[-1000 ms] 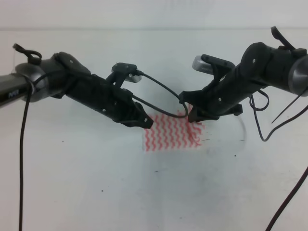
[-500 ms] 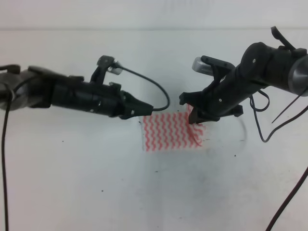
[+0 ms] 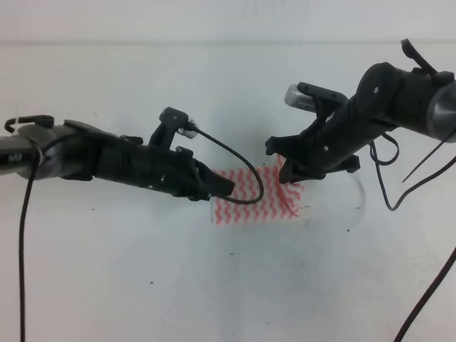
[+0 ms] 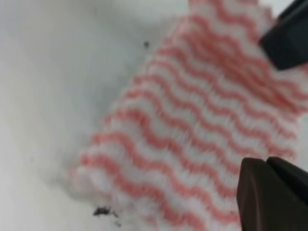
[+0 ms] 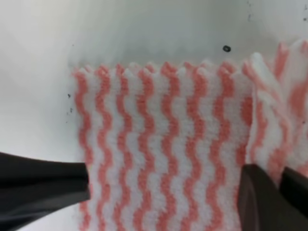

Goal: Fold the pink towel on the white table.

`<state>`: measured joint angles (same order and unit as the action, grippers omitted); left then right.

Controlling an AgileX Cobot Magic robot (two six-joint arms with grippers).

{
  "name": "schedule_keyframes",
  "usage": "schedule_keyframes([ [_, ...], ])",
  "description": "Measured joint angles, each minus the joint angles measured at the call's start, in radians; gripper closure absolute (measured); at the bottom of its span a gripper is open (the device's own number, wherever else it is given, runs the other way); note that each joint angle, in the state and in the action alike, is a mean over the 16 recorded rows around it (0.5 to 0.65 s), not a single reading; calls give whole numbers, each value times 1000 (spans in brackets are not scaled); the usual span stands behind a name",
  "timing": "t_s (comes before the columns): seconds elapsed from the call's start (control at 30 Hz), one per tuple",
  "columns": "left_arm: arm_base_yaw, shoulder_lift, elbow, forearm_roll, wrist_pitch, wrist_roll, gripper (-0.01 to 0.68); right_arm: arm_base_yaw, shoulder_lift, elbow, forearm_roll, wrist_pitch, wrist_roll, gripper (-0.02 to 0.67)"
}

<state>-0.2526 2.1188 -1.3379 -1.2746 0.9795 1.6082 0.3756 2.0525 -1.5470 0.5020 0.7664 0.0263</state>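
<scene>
Specks of dark dirt dot the white table [image 3: 142,285], with 1 small clump lying just off the towel's near corner in the left wrist view. Black cable [image 3: 239,153] loops from the left arm's wrist camera down across the cloth's left part, hiding a strip of the stripes. No containers are in view.

Near the middle of the table lies the pink towel [image 3: 258,203], flat and already doubled into a small rectangle; the right wrist view shows its zigzag-cut far edge [image 5: 159,67] and a second layer lapping over at the right side [image 5: 272,106].

Reaching low and nearly level from the left side, the left gripper [image 3: 221,188] has its tip at the towel's left edge. Its dark fingers [image 4: 269,192] sit pressed together over the cloth, and whether any fabric is caught between them cannot be told.

From the right, the right gripper [image 3: 288,171] angles down onto the towel's upper right corner. Its fingers [image 5: 269,197] look close together at the raised fold, but a firm hold on the cloth cannot be confirmed.
</scene>
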Motion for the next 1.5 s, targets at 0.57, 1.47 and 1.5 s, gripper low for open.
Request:
schedule_keyframes([
  [0.57,-13,16,0,91,-100,-71,679,0,-1,0,0,0,1,660],
  [1.47,-14,28,0,95,-81,-78,678,41,0,-29,64,-29,-1,660],
  [1.5,-14,28,0,95,-81,-78,678,45,0,-33,64,-31,-1,660],
])
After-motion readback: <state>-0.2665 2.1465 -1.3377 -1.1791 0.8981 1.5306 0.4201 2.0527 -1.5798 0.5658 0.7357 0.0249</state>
